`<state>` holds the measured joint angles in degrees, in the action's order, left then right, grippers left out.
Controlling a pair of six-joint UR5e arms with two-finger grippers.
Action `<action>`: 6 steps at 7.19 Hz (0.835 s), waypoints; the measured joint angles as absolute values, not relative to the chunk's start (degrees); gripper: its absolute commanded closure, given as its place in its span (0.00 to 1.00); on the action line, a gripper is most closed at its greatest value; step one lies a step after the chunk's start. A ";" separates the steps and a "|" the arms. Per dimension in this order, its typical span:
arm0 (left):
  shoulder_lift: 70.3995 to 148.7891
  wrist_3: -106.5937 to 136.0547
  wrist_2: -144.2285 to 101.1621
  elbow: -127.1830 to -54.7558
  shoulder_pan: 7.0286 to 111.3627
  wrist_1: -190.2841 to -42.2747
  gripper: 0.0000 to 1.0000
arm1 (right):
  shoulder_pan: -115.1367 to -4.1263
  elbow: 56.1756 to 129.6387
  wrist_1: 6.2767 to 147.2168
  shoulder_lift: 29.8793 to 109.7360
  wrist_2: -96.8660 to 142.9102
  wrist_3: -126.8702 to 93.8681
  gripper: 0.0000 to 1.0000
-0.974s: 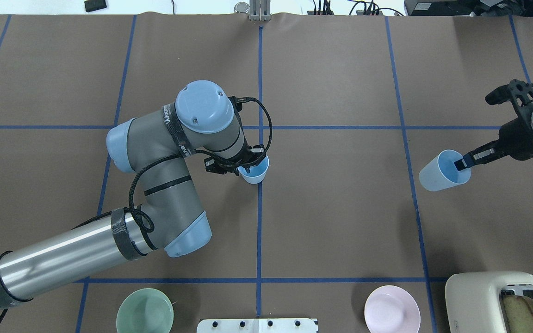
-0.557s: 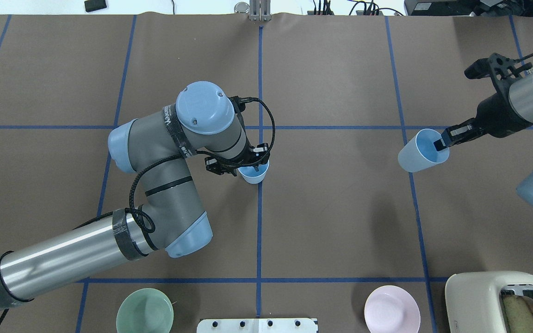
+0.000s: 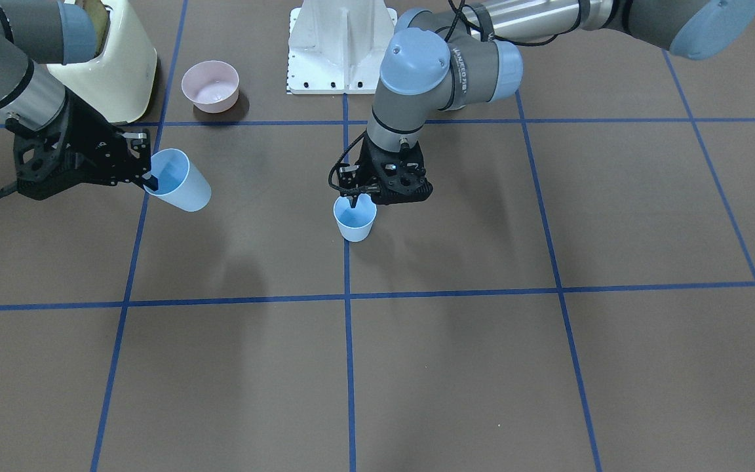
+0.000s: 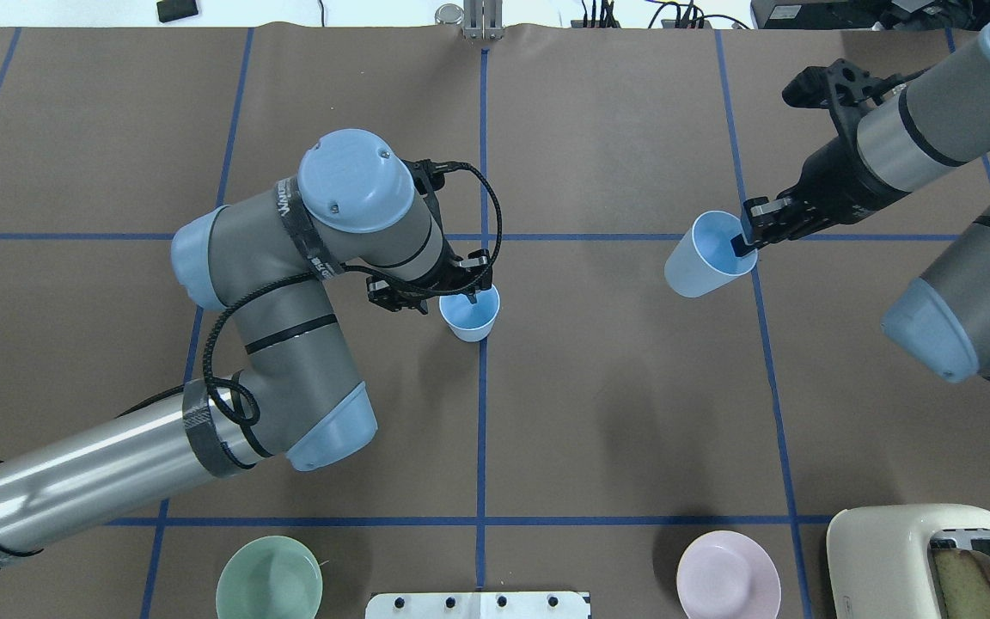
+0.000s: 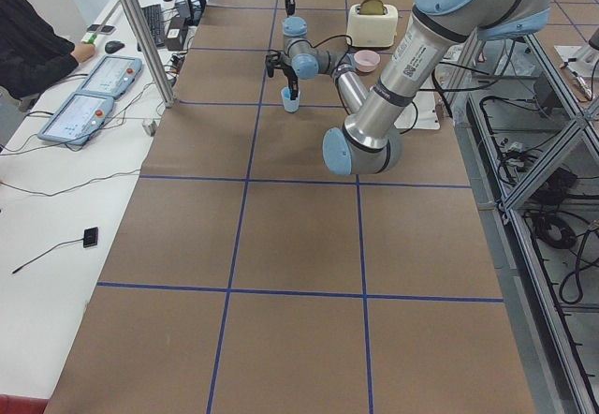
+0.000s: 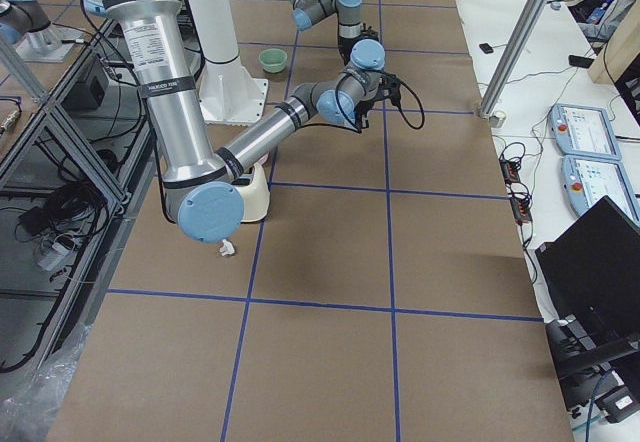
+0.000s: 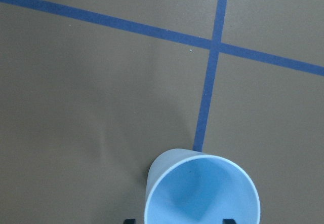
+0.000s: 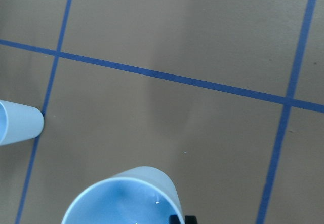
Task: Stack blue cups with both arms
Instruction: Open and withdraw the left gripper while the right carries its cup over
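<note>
One blue cup (image 4: 469, 316) stands upright on the table's centre line; it also shows in the front view (image 3: 354, 223) and the left wrist view (image 7: 202, 193). My left gripper (image 4: 464, 297) hangs just over its rim, open, one fingertip over the cup's opening, the other outside it. My right gripper (image 4: 747, 241) is shut on the rim of the second blue cup (image 4: 701, 258), one finger inside it. That cup is held tilted above the table, to the right of the first; it shows in the front view (image 3: 181, 183) and the right wrist view (image 8: 121, 198).
A mint-green bowl (image 4: 269, 578) and a pink bowl (image 4: 728, 574) sit at the near edge, on either side of the white pedestal base (image 3: 343, 46). A cream toaster (image 4: 899, 559) stands at the near right corner.
My right arm has carried its cup left and farther from the robot, toward the centre. My left arm has risen a little; its cup has stayed in place.
</note>
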<state>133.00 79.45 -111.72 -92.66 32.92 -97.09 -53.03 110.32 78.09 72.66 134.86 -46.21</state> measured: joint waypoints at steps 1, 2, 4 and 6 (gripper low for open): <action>131.11 77.11 -112.90 -96.13 34.27 -94.77 0.32 | -51.22 109.86 78.36 70.68 133.73 -47.90 1.00; 129.73 74.64 -114.02 -98.74 35.74 -92.45 0.31 | -49.31 109.19 78.44 68.49 131.88 -49.99 1.00; 126.09 68.91 -115.07 -101.36 38.64 -90.77 0.27 | -46.17 106.63 78.94 62.74 128.61 -54.96 1.00; 122.17 61.86 -117.68 -102.81 42.66 -90.68 0.17 | -43.59 104.81 83.90 56.32 124.32 -57.49 1.00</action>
<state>122.17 61.86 -117.68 -102.81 42.66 -90.68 -43.59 104.81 83.90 56.32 124.32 -57.49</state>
